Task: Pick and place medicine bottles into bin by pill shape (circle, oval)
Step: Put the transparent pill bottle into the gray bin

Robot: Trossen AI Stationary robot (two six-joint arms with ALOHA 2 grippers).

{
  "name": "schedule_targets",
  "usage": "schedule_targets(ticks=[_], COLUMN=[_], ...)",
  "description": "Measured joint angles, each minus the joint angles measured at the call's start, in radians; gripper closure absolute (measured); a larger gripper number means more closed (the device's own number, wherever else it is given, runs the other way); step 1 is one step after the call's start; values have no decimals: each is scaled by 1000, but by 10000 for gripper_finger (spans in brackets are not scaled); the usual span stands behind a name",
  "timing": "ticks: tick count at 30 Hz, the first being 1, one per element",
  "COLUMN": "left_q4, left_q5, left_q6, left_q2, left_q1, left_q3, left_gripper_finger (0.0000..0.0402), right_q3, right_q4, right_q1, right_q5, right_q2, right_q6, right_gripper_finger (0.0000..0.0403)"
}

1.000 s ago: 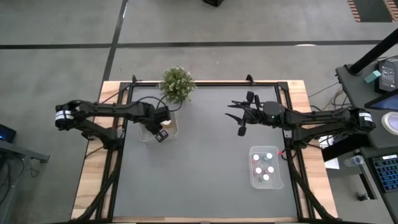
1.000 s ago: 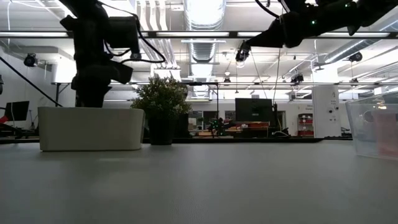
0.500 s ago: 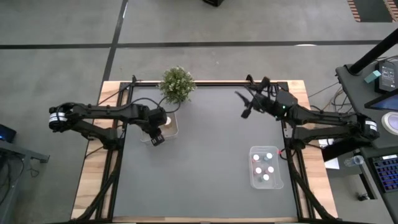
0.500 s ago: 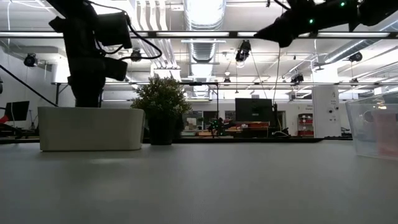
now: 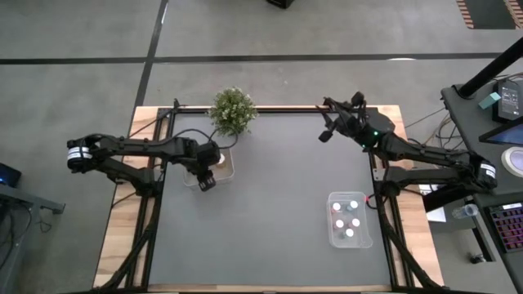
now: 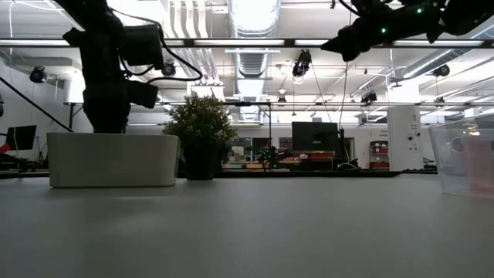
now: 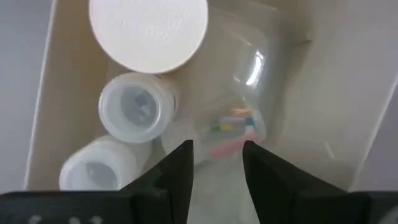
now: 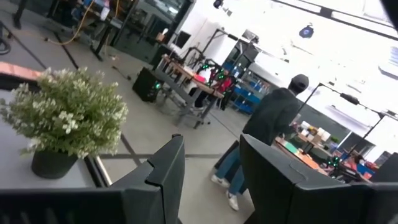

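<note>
As my left gripper [image 7: 216, 163] spreads its fingers over the left bin [image 5: 219, 169], a bottle [image 7: 227, 118] it has yet to pick lies free below them, on its side in the bin — jaws apart, nothing between them. Next job, I judge, is lowering & closing on it. Bottle is clear-walled w/ pink & green marks showing through; beside it sit two white-capped bottles [image 7: 134, 109] and a larger white cap [image 7: 148, 31]. Farther off, my right gripper [image 5: 327, 131] has swung back to the table's far edge near the plant [image 5: 233, 110], fingers parted, empty. Right bin [image 5: 350, 219], near the front right corner, holds several white-capped bottles. No loose bottles visible on the tabletop.
</note>
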Motion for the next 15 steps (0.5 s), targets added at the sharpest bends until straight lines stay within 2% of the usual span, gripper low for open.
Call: schedule_targets(ticks=[8, 15], left_q4=[-35, -35], left_q5=[-1, 3], left_q6=[321, 506], left_q2=[-10, 13], left_q1=[5, 5], left_q3=[18, 18], left_gripper_finger=[281, 281], right_q3=[0, 0], right_q4=[-57, -82], right_q1=[1, 0], right_q5=[7, 30], right_q2=[-14, -15], right_q6=[-3, -5], right_gripper_finger=[259, 259])
